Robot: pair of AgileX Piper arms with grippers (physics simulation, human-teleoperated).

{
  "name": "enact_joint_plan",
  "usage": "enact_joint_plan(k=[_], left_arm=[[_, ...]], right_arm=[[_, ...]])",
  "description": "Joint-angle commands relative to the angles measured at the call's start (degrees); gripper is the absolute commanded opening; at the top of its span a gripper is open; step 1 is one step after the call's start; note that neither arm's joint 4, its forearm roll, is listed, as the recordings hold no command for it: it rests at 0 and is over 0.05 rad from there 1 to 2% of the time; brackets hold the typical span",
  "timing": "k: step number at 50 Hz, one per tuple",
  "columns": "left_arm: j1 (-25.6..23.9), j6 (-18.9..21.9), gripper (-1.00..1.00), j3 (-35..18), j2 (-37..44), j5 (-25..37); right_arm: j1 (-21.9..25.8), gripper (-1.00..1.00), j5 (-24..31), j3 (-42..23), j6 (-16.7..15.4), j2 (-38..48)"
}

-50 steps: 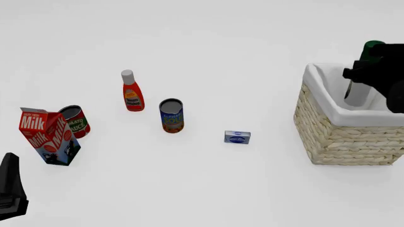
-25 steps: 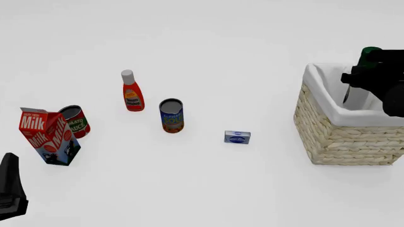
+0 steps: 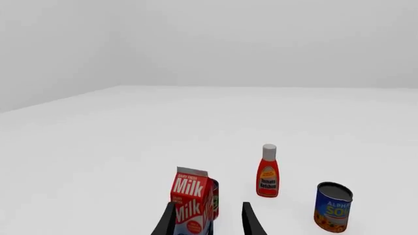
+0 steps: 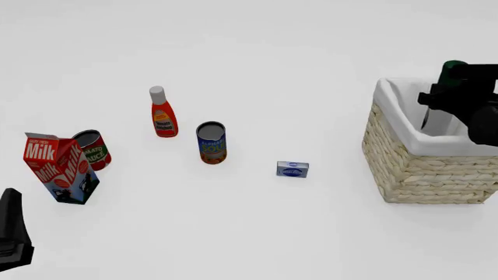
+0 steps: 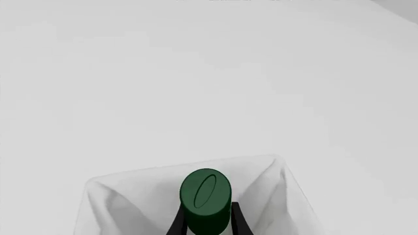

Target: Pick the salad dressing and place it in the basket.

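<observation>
The salad dressing (image 4: 440, 118), a white bottle with a dark green cap (image 5: 205, 199), hangs upright with its lower body inside the basket (image 4: 412, 170), a woven wicker one with a white cloth lining (image 5: 124, 198). My right gripper (image 4: 445, 100) is shut on the bottle just below the cap, and its fingers (image 5: 176, 224) flank the neck in the right wrist view. The bottle's bottom is hidden by the basket's rim. My left gripper (image 4: 11, 201) stays low at the near left, open and holding nothing, its fingers (image 3: 250, 221) pointing toward the milk carton.
A milk carton (image 4: 60, 169) and a red tomato can (image 4: 93, 149) stand at the left. A red ketchup bottle (image 4: 162, 114) and a blue soup can (image 4: 211, 143) stand mid-table. A small blue box (image 4: 293, 169) lies left of the basket.
My right gripper has lowered the salad dressing deeper into the basket and shifted it slightly left. The left arm has barely moved.
</observation>
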Motion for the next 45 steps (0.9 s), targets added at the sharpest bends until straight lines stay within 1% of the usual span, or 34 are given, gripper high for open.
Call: enact_joint_plan(k=[1,2,3,34,38,39,41,45], left_arm=[[0.0,0.0,1.0,0.0,0.0,-0.1],[0.0,0.0,1.0,0.0,0.0,-0.1],[0.0,-0.1,1.0,0.0,0.0,-0.1],[0.2,-0.2,1.0,0.0,0.0,0.1],[0.1,0.0,1.0,0.0,0.0,0.2],[0.1,0.1,1.0,0.0,0.0,0.2],[0.1,0.2,1.0,0.0,0.0,0.2],[-0.1,0.3,1.0,0.0,0.0,0.3]], right_arm=[[0.2,-1.0,-0.2,-0.4,0.3,-0.7],[0.2,-1.0,-0.2,-0.4,0.3,-0.7],[0.2,1.0,-0.3,-0.3,0.1,-1.0],[0.9,1.0,0.2,-0.4,-0.2,-2.9],[1.0,1.0,0.2,0.3,-0.3,-4.4],[1.2,1.0,0.0,1.2,0.4,-6.2],[1.4,1.0,0.1,1.6,0.5,-7.1],[2.3,1.0,-0.9,4.3,-0.3,-10.0]])
